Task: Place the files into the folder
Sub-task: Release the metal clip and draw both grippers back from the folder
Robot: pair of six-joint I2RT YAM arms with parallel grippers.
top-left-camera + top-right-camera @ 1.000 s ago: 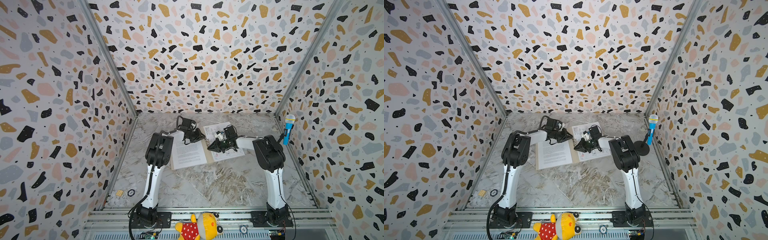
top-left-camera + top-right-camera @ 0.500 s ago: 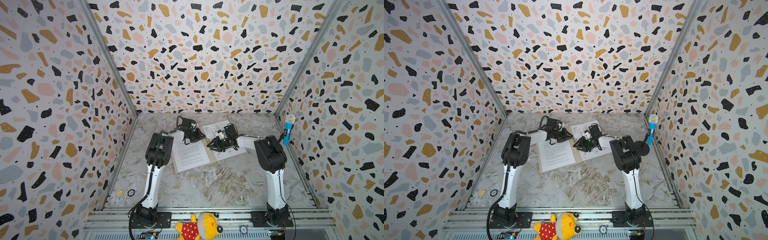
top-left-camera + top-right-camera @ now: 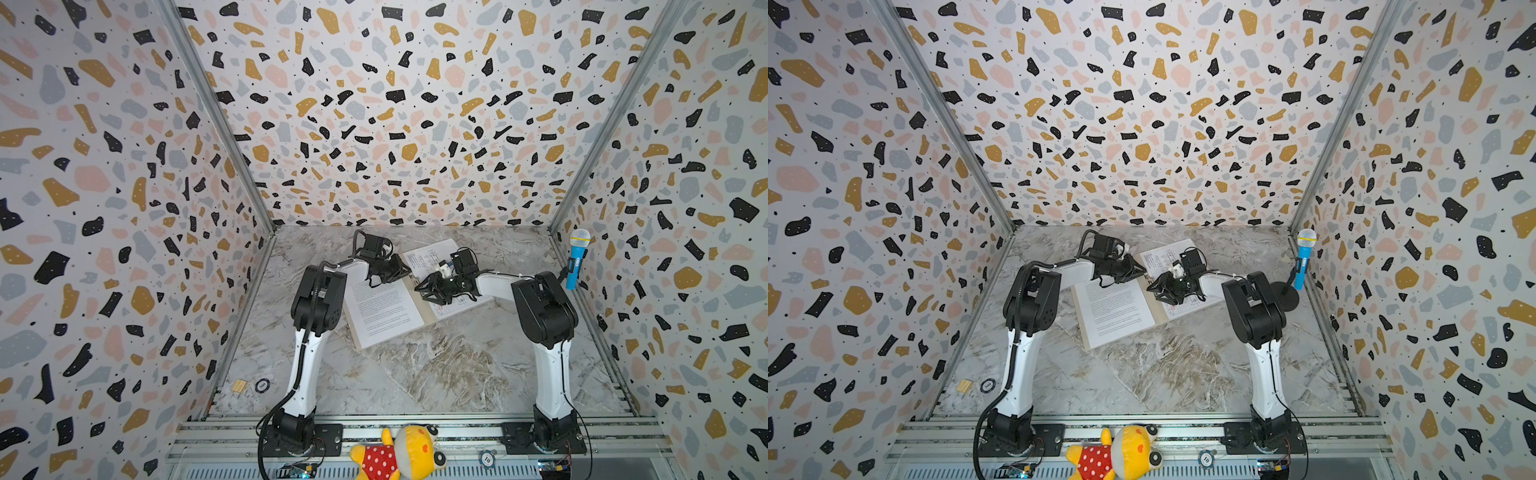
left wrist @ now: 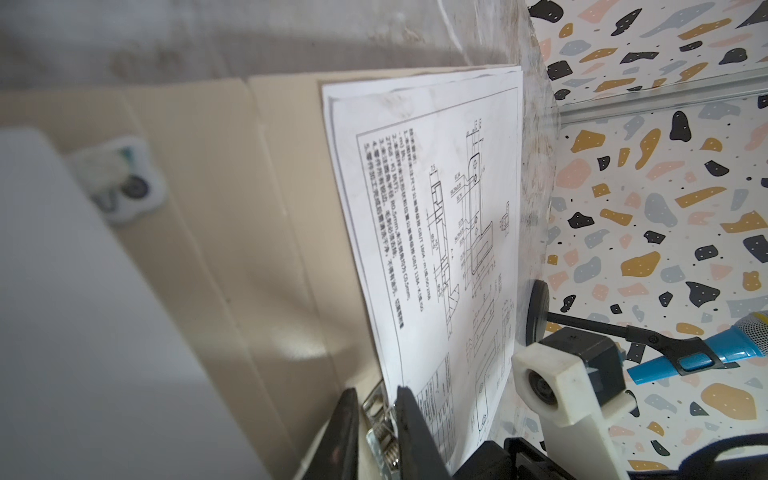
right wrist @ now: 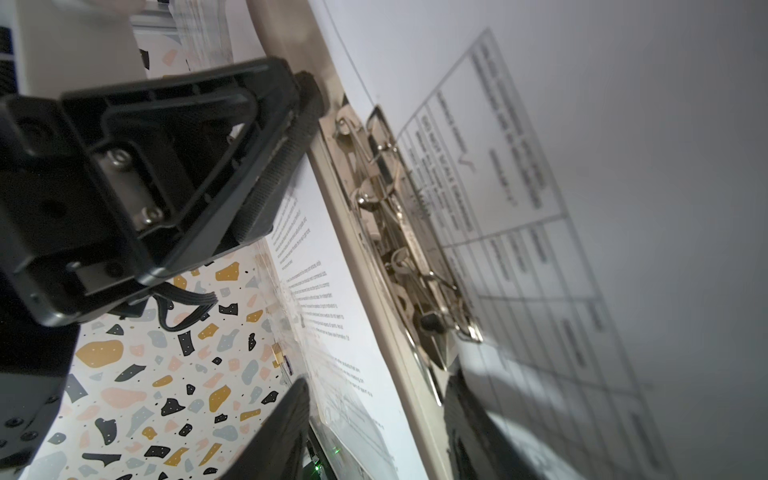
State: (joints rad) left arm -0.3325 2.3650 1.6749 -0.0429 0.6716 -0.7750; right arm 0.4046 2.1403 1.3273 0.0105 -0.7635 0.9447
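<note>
The folder (image 4: pixel 249 208) lies open on the table (image 3: pixel 415 374), with the text sheet (image 3: pixel 382 309) on its left half and the drawing sheet (image 4: pixel 436 228) on its right. The left gripper (image 4: pixel 376 399) is almost closed around the metal clip (image 5: pixel 395 232) at the spine, which is clear only in the wrist views. The right gripper (image 3: pixel 426 291), half open and empty, hovers beside that clip

Both top views look down from high, facing the back wall (image 3: pixel 395 124), far from the folder (image 3: pixel 426 311), sharing the whole worktop (image 3: pixel 415 374). Wrist cameras sit close beside the folder's clip (image 5: pixel 399 232), on opposite sides.
</note>
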